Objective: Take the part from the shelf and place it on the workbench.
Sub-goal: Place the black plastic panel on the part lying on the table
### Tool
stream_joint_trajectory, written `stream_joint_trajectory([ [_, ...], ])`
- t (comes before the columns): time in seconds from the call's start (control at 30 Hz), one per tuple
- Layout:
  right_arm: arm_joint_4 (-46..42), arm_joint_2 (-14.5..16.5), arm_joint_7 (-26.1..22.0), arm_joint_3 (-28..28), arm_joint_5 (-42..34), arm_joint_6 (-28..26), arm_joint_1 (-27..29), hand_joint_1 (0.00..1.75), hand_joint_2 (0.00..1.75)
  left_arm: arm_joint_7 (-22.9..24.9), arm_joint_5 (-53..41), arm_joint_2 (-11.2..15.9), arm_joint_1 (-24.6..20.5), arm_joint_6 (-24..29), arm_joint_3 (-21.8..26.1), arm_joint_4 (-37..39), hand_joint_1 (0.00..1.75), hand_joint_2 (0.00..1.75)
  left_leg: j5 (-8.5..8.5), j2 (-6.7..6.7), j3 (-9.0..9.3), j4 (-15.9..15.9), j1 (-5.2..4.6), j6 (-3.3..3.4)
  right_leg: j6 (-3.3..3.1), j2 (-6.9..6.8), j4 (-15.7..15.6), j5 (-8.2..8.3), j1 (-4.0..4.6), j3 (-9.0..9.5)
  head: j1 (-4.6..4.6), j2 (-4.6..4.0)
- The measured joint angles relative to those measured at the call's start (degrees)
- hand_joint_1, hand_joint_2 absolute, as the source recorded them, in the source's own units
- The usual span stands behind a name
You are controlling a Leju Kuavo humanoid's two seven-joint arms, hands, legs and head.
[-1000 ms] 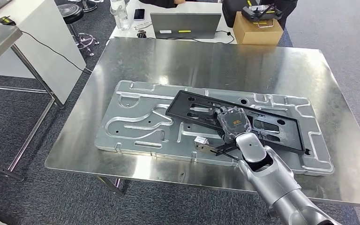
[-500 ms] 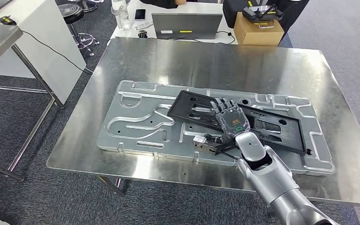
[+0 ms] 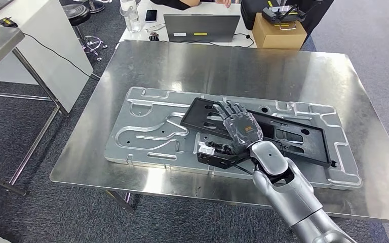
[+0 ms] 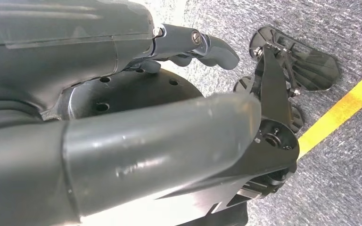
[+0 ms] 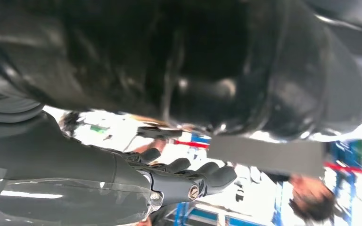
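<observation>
Fingers of the right hand lie spread and straight over the black frame part, gripping nothing. That part rests tilted across the stamped metal panel, which lies flat on the workbench. Just beside the panel's near edge, the wrist's own small dark camera mount sticks out. Beyond the panel's far side the benchtop is bare steel up to its back edge, where a laptop and a cardboard box stand on another table. Bare steel also flanks the panel's two short ends. The left hand hangs above grey carpet, fingers open and extended, holding nothing.
</observation>
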Motion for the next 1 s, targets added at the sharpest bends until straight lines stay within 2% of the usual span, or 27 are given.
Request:
stream_joint_trajectory([
  [0.07, -4.34, -0.26, -0.28, 0.66, -1.47, 0.43, 0.8, 0.0, 0.0, -0.01, 0.0, 0.01, 0.1, -0.03, 0.31, -0.01, 0.0, 0.0, 0.12, -0.01, 0.0, 0.13, -0.19, 0.21, 0.25, 0.02, -0.28, 0.31, -0.23, 0.11, 0.0, 0.0],
  [0.13, -8.66, -0.64, -0.26, 1.55, -2.2, 0.48, 1.47, 0.0, 0.0, 0.15, 0.0, -0.08, 0.18, -0.04, 0.48, -0.01, 0.0, 0.0, 0.87, 0.2, 0.38, -0.83, 0.02, 0.68, 0.72, 0.05, -0.61, 0.42, -0.19, 0.27, 0.0, 0.0],
  [0.17, -10.79, -0.89, -0.25, 2.07, -2.57, 0.45, 1.71, 0.0, 0.0, 0.26, 0.0, -0.13, 0.22, -0.04, 0.5, -0.01, 0.0, 0.0, 1.36, 0.4, 0.65, -1.63, 0.28, 0.95, 0.92, 0.05, 0.06, -0.41, -0.1, 0.02, 0.01, 0.0],
  [0.2, -12.82, -1.19, -0.21, 2.61, -3.0, 0.43, 1.94, 0.0, 0.0, 0.35, 0.0, -0.17, 0.24, -0.04, 0.51, -0.01, 0.0, 0.0, 1.78, 0.61, 0.82, -2.29, 0.53, 1.1, 1.11, 0.04, 1.86, -1.91, -0.11, -0.69, 0.02, 0.0],
  [0.27, -16.41, -1.89, -0.08, 3.83, -3.77, 0.41, 2.6, 0.0, 0.0, 0.43, 0.0, -0.19, 0.28, -0.04, 0.51, -0.01, 0.0, 0.0, 2.13, 0.84, 0.69, -2.58, 0.65, 1.21, 1.54, 0.0, 8.47, -6.05, -0.58, -3.3, 0.03, 0.0],
  [0.3, -18.02, -2.27, -0.02, 4.42, -4.07, 0.41, 3.07, 0.0, 0.0, 0.44, 0.0, -0.19, 0.29, -0.05, 0.51, -0.01, 0.0, 0.0, 2.18, 0.88, 0.49, -2.44, 0.69, 1.14, 1.82, -0.01, 11.79, -7.53, -0.86, -4.54, 0.03, 0.0],
  [0.33, -19.5, -2.67, 0.04, 4.96, -4.3, 0.41, 3.53, 0.0, 0.0, 0.44, 0.0, -0.2, 0.29, -0.07, 0.51, -0.01, 0.0, 0.0, 2.23, 0.9, 0.23, -2.21, 0.77, 1.04, 2.12, -0.04, 13.66, -8.05, -1.18, -5.1, 0.02, 0.0],
  [0.37, -20.91, -3.07, 0.08, 5.42, -4.46, 0.4, 3.92, 0.0, 0.0, 0.44, 0.0, -0.2, 0.28, -0.08, 0.51, -0.01, 0.0, 0.0, 2.26, 0.9, -0.09, -1.88, 0.92, 0.87, 2.45, -0.09, 13.47, -7.53, -1.51, -4.63, 0.02, 0.0],
  [0.4, -22.25, -3.54, 0.14, 5.82, -4.6, 0.39, 4.2, 0.0, 0.0, 0.44, 0.0, -0.19, 0.27, -0.1, 0.51, -0.01, 0.0, 0.0, 2.24, 0.89, -0.45, -1.43, 1.16, 0.6, 2.82, -0.17, 11.16, -6.16, -1.87, -3.09, 0.02, 0.0],
  [0.47, -24.71, -4.54, 0.33, 6.45, -4.77, 0.3, 4.64, 0.0, 0.0, 0.44, 0.0, -0.07, 0.23, -0.14, 0.51, -0.01, 0.0, 0.0, 2.04, 0.78, -1.27, -0.2, 1.48, -0.32, 3.46, -0.1, 4.13, -3.65, -2.35, 0.89, 0.03, 0.0],
  [0.5, -25.82, -5.07, 0.46, 6.7, -4.89, 0.21, 4.98, 0.0, 0.0, 0.43, 0.0, 0.01, 0.22, -0.18, 0.52, -0.01, 0.0, 0.0, 1.97, 0.69, -1.58, 0.31, 1.48, -0.86, 3.26, 0.1, 2.0, -3.04, -2.4, 2.06, 0.0, 0.0],
  [0.53, -26.84, -5.54, 0.63, 6.91, -5.01, 0.05, 5.45, 0.0, 0.0, 0.41, 0.0, 0.08, 0.23, -0.22, 0.55, -0.01, 0.0, 0.0, 1.99, 0.59, -1.8, 0.68, 1.39, -1.35, 2.83, 0.32, 1.13, -2.89, -2.31, 2.4, -0.03, 0.0],
  [0.63, -29.56, -6.58, 1.25, 7.22, -5.44, -0.9, 7.44, 0.0, 0.0, 0.3, 0.0, 0.11, 0.35, -0.31, 0.78, 0.0, 0.0, 0.0, 2.3, 0.43, -2.13, 0.73, 1.48, -2.5, 0.82, 0.46, 1.57, -2.14, -2.0, 1.58, -0.1, 0.0],
  [0.67, -30.47, -6.78, 1.47, 7.25, -5.51, -1.34, 8.24, 0.0, 0.0, 0.29, 0.0, 0.12, 0.39, -0.3, 0.97, 0.0, 0.0, 0.0, 1.36, 0.45, -2.59, 1.43, 1.59, -2.72, 0.17, 0.32, 1.53, -1.73, -1.96, 1.2, -0.09, 0.0],
  [0.7, -31.42, -6.91, 1.7, 7.24, -5.5, -1.78, 9.08, 0.0, 0.0, 0.33, 0.0, 0.13, 0.4, -0.27, 1.22, 0.0, 0.0, 0.0, -0.49, 0.5, -3.37, 3.23, 1.63, -2.81, -0.45, 0.18, 1.45, -1.26, -1.93, 0.71, -0.09, 0.0],
  [0.73, -32.37, -6.99, 1.91, 7.22, -5.38, -2.18, 9.96, 0.0, 0.0, 0.4, 0.0, 0.13, 0.36, -0.22, 1.51, -0.01, 0.0, 0.0, -3.13, 0.56, -4.43, 6.23, 1.61, -2.82, -0.93, 0.03, 1.41, -0.78, -1.8, 0.14, -0.1, 0.0],
  [0.8, -34.04, -7.13, 2.21, 7.19, -4.99, -2.71, 11.78, 0.0, 0.0, 0.63, 0.0, 0.13, 0.29, -0.05, 1.94, -0.01, 0.0, 0.0, -8.21, 0.58, -6.45, 13.69, 1.42, -2.7, -1.44, -0.13, 1.43, 0.16, -1.28, -1.19, -0.11, 0.0],
  [0.83, -34.76, -7.24, 2.31, 7.17, -4.8, -2.84, 12.67, 0.0, 0.0, 0.77, 0.0, 0.13, 0.28, 0.06, 2.04, -0.01, 0.0, 0.0, -9.58, 0.58, -6.55, 16.07, 1.31, -2.53, -1.55, -0.19, 1.44, 0.66, -0.97, -1.87, -0.1, -0.01],
  [0.87, -35.46, -7.37, 2.41, 7.1, -4.66, -2.91, 13.51, 0.0, 0.0, 0.9, 0.0, 0.12, 0.32, 0.18, 2.08, -0.01, 0.0, 0.0, -9.89, 0.58, -5.61, 16.41, 1.18, -2.24, -1.63, -0.21, 1.45, 1.16, -0.67, -2.52, -0.1, -0.01],
  [0.9, -36.16, -7.55, 2.52, 6.96, -4.58, -2.96, 14.28, 0.0, 0.0, 1.03, 0.0, 0.11, 0.42, 0.29, 2.08, -0.01, 0.0, 0.0, -9.25, 0.57, -3.47, 14.39, 1.0, -1.82, -1.65, -0.19, 1.46, 1.65, -0.41, -3.1, -0.1, -0.01],
  [0.97, -37.49, -7.89, 2.71, 6.49, -4.54, -3.09, 15.51, 0.0, 0.0, 1.21, 0.0, 0.11, 0.61, 0.45, 2.08, -0.01, 0.0, 0.0, -7.32, 0.54, 2.66, 6.11, 0.44, -0.6, -1.54, -0.11, 1.46, 2.63, -0.06, -3.99, -0.1, 0.0],
  [1.0, -38.04, -8.06, 2.77, 6.21, -4.54, -3.15, 15.97, 0.0, 0.0, 1.26, 0.0, 0.1, 0.64, 0.5, 2.07, -0.01, 0.0, 0.0, -6.54, 0.57, 4.97, 2.47, 0.09, -0.11, -1.35, -0.1, 1.41, 3.11, 0.04, -4.23, -0.08, 0.0],
])
